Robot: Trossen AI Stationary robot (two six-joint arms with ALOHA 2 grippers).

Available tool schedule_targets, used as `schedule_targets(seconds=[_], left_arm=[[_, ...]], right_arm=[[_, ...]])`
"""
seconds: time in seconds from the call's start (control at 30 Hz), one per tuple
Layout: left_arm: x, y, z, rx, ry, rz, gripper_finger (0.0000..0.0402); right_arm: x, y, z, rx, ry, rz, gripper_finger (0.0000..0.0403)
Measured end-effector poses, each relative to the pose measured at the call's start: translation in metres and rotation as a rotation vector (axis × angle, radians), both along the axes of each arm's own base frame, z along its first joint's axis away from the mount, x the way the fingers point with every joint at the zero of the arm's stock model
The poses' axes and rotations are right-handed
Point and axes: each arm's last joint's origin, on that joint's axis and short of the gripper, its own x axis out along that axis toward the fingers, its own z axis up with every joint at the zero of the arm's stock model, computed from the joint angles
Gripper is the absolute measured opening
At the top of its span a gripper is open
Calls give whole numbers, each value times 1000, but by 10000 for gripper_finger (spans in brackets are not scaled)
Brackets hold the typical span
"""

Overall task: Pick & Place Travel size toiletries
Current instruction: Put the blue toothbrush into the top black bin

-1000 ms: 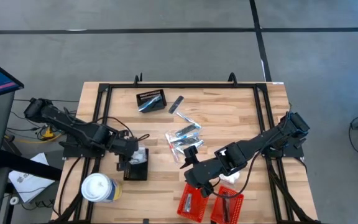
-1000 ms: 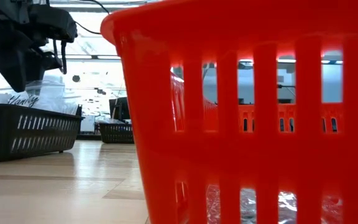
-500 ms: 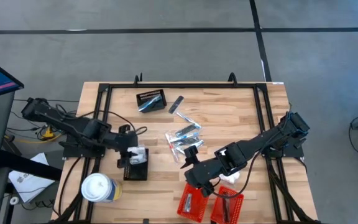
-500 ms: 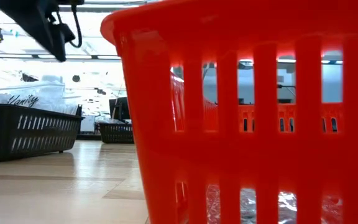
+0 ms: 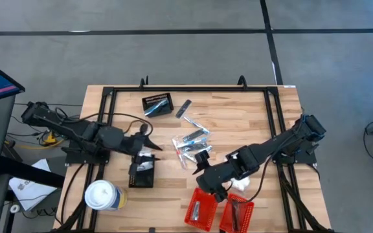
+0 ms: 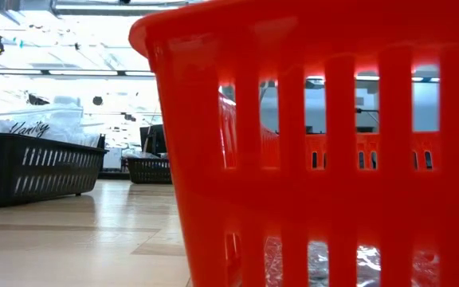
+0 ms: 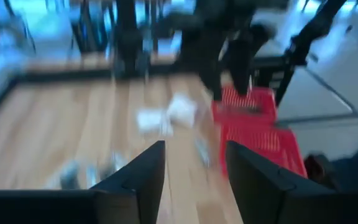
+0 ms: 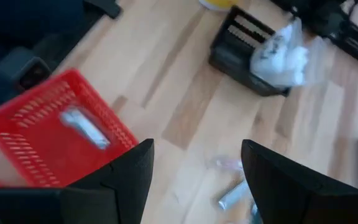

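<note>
Red baskets [image 5: 207,212] sit at six o'clock, one holding a silvery sachet [image 8: 84,127]; right gripper [image 5: 207,179] hovers just above, fingers spread, empty; left gripper [image 5: 153,144], at nine o'clock, fingers spread over a packet-filled black basket [image 5: 141,175]; loose toiletries [image 5: 190,144] lie mid-table.

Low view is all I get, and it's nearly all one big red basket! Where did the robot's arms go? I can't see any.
Observer: They're above your picture. The right end effector hangs open and empty over the wood, between the red basket and the loose toiletries.
Operator: And the other arm?
Observer: The left end effector is open too, up in the air near the black basket that holds the white packets.
</note>
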Motion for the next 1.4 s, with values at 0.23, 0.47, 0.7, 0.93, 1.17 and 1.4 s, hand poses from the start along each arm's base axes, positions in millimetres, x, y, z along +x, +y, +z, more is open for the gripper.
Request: schedule_targets(seconds=[0.23, 0.47, 0.7, 0.93, 1.17, 1.4], left_arm=[[8, -4, 20, 50, -337, -61, 151], [10, -11, -1, 74, -372, -113, 150], [17, -7, -17, 74, -388, -82, 150], [19, -8, -19, 75, -381, -80, 150], [19, -8, -19, 63, -379, -73, 150], [21, -6, -20, 79, -376, -56, 150]], right_arm=[[-30, -44, 19, 144, -276, -41, 234], [-44, -70, 43, 282, -585, -116, 234], [-25, -85, 26, 272, -601, -183, 234], [3, -100, 5, 295, -598, -271, 234], [-25, -98, 40, 399, -686, -276, 234], [-53, -96, 46, 324, -727, -243, 234]])
